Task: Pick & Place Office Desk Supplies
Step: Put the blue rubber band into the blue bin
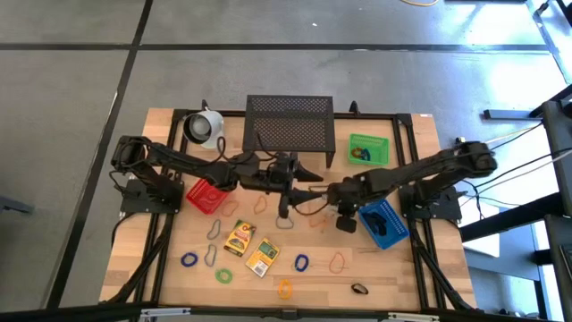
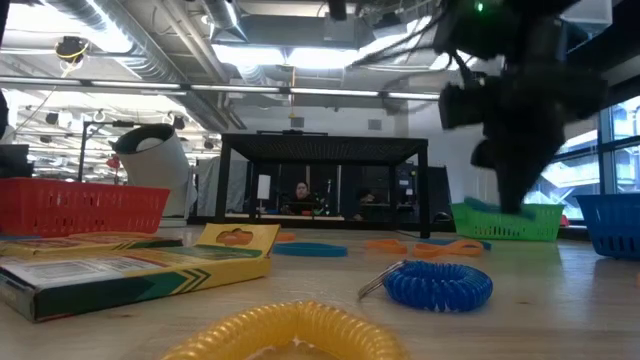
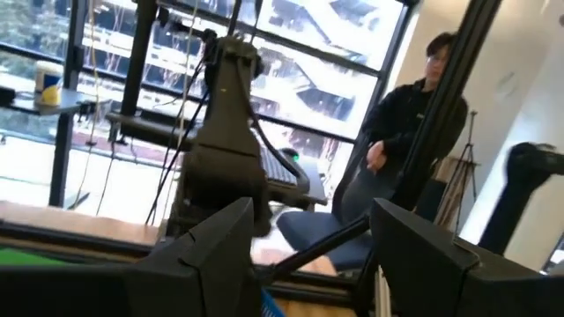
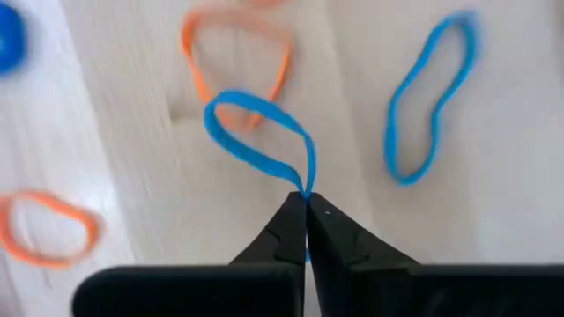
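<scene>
Your right tool [image 4: 306, 204] is pinched closed on a thin blue rubber loop [image 4: 257, 136], lifted off the desk [image 4: 132, 132]; next, carry it binward.

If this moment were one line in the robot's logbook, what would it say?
right gripper: shut on blue loop, lifted above table | left gripper: open, raised mid-table | blue bin: beside right arm
</scene>
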`<state>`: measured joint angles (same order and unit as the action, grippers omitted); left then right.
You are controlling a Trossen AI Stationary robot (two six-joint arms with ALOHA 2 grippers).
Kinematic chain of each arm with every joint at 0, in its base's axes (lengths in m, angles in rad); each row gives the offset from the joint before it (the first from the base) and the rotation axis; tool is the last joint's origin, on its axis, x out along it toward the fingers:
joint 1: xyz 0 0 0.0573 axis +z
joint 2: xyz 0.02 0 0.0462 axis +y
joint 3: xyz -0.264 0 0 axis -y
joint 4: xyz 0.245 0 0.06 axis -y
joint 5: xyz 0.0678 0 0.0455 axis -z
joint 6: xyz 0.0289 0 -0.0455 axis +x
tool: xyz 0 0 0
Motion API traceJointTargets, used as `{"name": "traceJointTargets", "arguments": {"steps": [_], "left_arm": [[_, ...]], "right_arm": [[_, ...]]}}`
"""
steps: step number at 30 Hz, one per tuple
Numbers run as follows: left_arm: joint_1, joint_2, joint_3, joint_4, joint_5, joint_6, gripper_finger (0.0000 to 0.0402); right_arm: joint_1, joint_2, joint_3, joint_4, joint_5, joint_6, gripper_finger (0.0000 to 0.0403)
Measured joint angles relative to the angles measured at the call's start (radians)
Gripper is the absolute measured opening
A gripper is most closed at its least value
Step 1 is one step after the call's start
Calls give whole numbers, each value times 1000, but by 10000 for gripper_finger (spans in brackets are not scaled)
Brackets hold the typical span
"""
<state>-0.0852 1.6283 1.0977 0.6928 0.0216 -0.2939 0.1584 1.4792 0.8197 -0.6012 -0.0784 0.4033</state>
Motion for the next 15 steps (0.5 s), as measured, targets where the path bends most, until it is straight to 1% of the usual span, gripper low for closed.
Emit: {"name": "traceJointTargets", "arguments": {"steps": [3, 6, 11, 15], "left_arm": [[0, -10, 0, 7, -4, 0, 223], [0, -39, 0, 16, -39, 35, 223], [-20, -122, 0, 14, -111, 202, 223], [-59, -193, 0, -10, -155, 355, 223]], "right_arm": [[1, -86, 0, 38, 6, 0, 5], [1, -164, 1, 95, 31, 2, 5], [6, -282, 2, 253, 104, 5, 5], [9, -355, 4, 437, 173, -18, 5]]}}
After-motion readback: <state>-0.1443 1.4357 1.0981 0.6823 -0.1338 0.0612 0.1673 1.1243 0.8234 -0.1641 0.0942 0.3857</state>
